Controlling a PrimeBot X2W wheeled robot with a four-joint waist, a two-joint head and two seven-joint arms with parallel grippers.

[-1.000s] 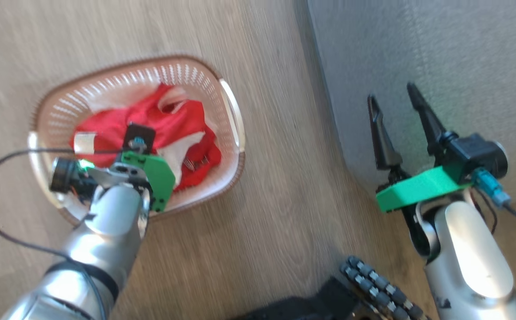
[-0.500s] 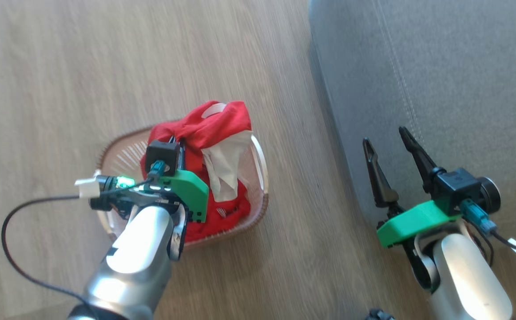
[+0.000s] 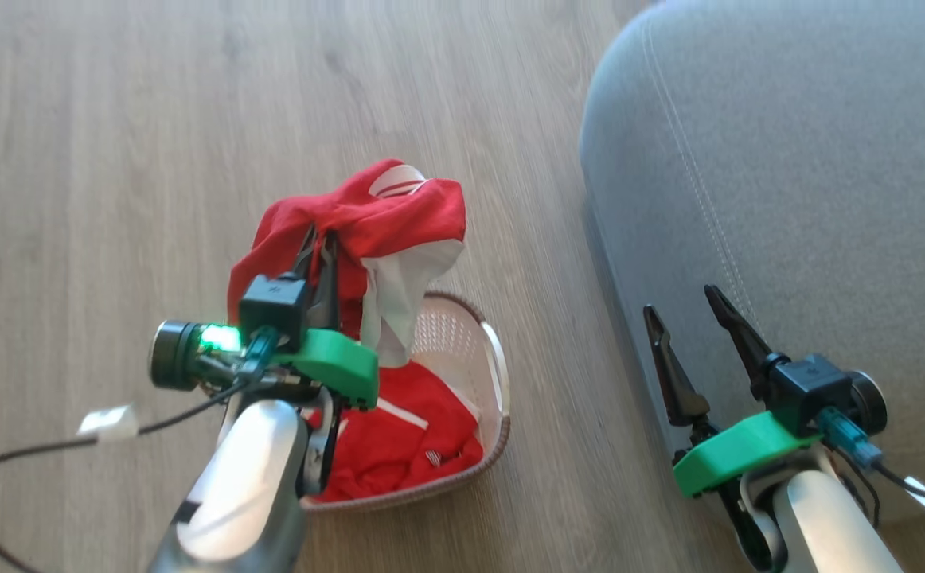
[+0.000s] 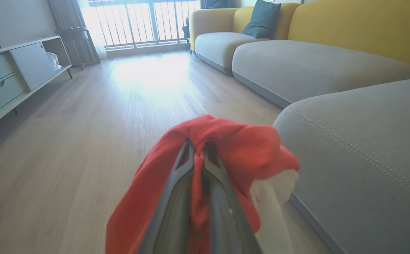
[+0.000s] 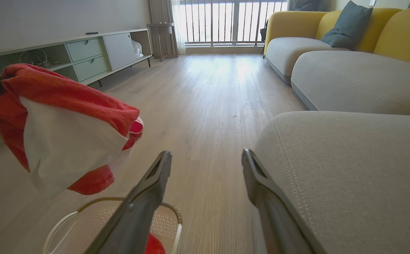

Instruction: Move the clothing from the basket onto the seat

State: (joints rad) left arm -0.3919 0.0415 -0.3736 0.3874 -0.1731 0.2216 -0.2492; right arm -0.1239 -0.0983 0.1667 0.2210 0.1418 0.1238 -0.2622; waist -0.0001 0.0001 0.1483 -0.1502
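Clothing sat in two places: red garment with white panel (image 3: 367,215) hung bunched from left pincer (image 3: 321,241), fingers clamped together on fold, above basket (image 3: 497,374); second red garment (image 3: 407,454) lay inside basket. Right pincer (image 3: 679,301) stood apart, empty, at edge of grey seat (image 3: 789,159). Fabric looked light, limp, prone to slipping; thick bunched fold judged best hold.

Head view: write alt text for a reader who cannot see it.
The left gripper, shut on a red garment, holds it up over the basket on the wooden floor; a second red garment lies in the basket. The right gripper hangs open at the edge of the grey seat.
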